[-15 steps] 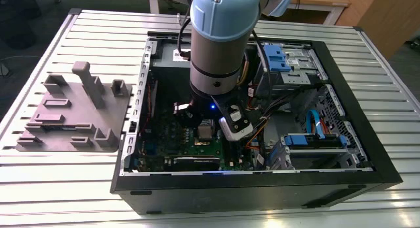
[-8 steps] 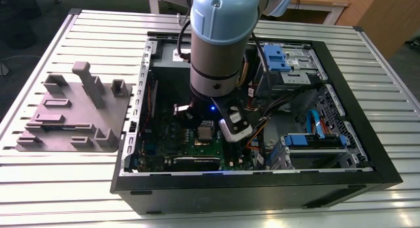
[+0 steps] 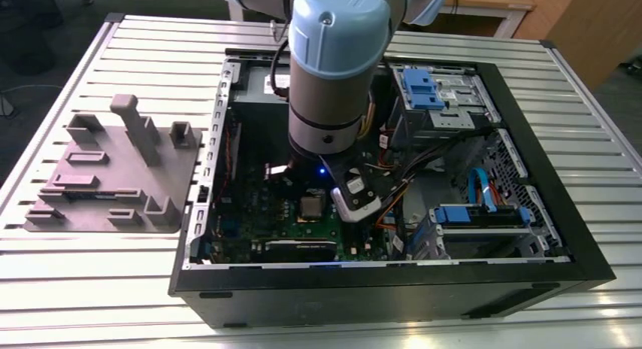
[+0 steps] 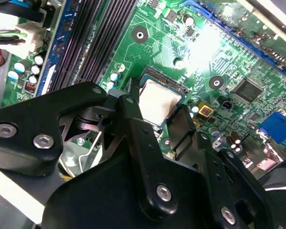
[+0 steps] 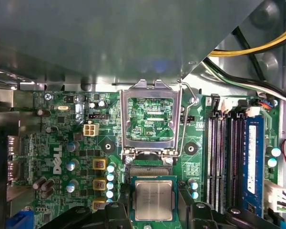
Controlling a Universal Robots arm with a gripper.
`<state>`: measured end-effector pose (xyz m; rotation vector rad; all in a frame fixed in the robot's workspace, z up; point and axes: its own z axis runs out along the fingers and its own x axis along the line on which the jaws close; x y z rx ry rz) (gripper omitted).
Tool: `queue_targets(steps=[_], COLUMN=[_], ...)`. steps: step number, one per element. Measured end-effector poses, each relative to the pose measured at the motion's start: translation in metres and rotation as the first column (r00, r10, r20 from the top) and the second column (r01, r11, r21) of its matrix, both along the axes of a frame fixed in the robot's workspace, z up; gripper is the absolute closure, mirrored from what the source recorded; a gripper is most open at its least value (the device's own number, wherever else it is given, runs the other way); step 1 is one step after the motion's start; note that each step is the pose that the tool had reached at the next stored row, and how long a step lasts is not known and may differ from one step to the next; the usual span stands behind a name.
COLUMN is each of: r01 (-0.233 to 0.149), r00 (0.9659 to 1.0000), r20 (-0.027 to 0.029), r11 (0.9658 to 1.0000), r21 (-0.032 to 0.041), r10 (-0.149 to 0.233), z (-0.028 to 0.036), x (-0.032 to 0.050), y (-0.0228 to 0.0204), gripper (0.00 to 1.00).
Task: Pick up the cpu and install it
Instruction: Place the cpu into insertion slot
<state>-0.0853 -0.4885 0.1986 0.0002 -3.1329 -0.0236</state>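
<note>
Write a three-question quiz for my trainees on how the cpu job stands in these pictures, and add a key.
1. True or false: the socket's metal frame is closed down over the cpu.
2. Multiple choice: the claw is nearest to: A the cpu; B the blue drive bays; C the grey fixture plate.
3. Fill in the blank: the cpu is held over the ____ circuit board.

Key
1. False. The frame stands open, beside the cpu.
2. A
3. green
</note>
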Motion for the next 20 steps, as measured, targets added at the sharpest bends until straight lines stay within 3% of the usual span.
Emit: queue_targets(steps=[9,20], r01=[0.007,0.007], r00=[1.0000,1.0000], r20=[0.0000,-0.0001], r11=[1.0000,1.0000], r21=[0.0020,0.0022], r10=[-0.007,-0.007], z=[-0.0067,-0.0086], x=[-0.0017,-0.0025], y=[0.0000,0.0000], gripper=[0.53,0.53])
